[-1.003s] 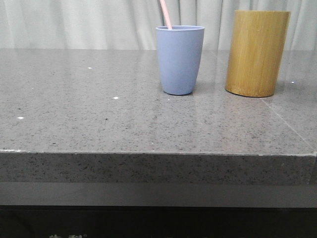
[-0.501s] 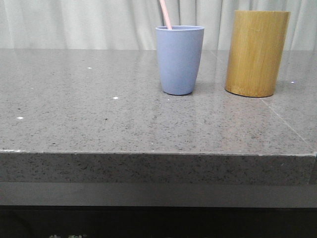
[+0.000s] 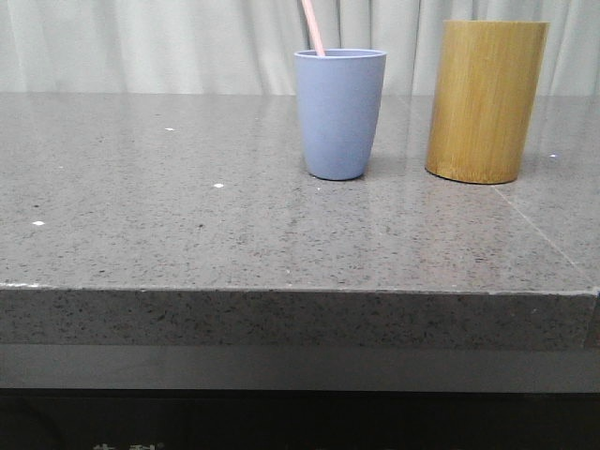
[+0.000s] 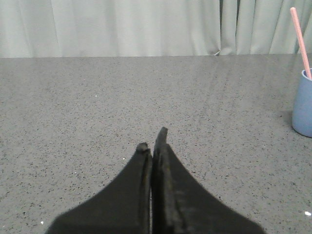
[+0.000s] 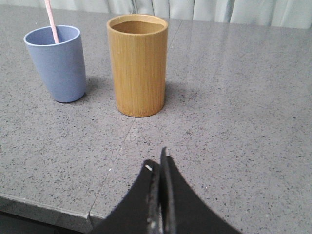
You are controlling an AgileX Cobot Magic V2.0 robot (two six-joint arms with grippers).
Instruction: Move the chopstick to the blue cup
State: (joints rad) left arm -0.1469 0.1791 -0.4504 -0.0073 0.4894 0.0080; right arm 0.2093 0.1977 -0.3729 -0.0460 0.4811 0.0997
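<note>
Front view shows the blue cup (image 3: 340, 112) standing upright on the grey speckled table (image 3: 187, 225), with the chopstick (image 3: 313, 26) standing inside it, leaning against the cup's rim and rising well above it. Just beside the blue cup, on the robot's right, stands the taller bamboo cylinder (image 3: 486, 100), apart from the cup. Pale curtains (image 3: 141, 42) hang behind the blue cup. From the left wrist, the left gripper (image 4: 152, 141) has its fingers pressed together, holding nothing, well apart from the blue cup. From the right wrist, the right gripper (image 5: 157, 168) is likewise closed on nothing, nearer the cylinder than the blue cup.
</note>
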